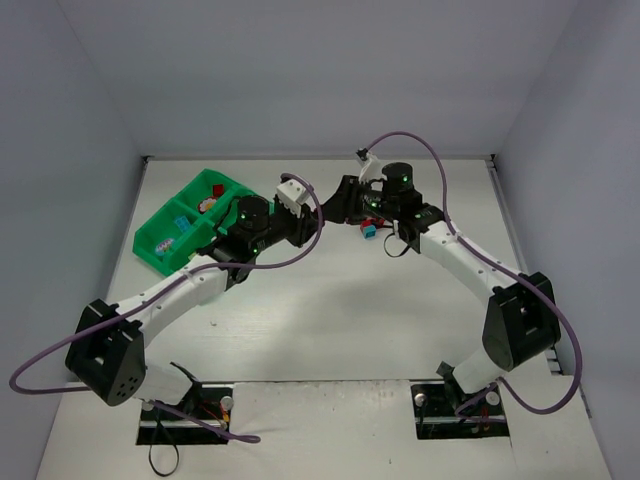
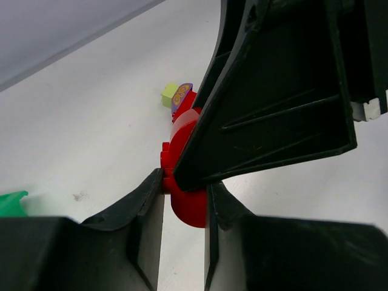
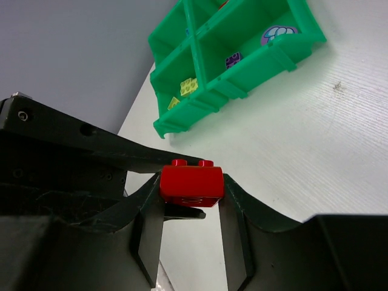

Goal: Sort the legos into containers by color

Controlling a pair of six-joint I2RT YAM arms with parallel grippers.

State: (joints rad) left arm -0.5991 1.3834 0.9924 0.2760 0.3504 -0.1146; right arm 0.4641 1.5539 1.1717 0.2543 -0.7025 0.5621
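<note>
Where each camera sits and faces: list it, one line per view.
Top external: above and behind the bases, looking down on table, both arms, green tray.
Left wrist: looks along the left gripper, shut on the red brick; the other arm's finger crosses.
Right wrist: looks along the right gripper, clamping that brick, toward the tray.
Shared: both wrist views show the brick.

A bright green tray [image 1: 147,250] sits at the far left of the white table [image 1: 330,320], small bricks lying in its compartments, one of them red [image 1: 218,188]. The left arm partly covers the tray's near right corner. The left gripper [image 1: 325,212] and the right gripper [image 1: 346,199] meet tip to tip near the middle of the far side; their jaws cannot be made out. A cyan brick [image 1: 369,233] lies under the right wrist, a red piece [image 1: 364,222] touching it.
</note>
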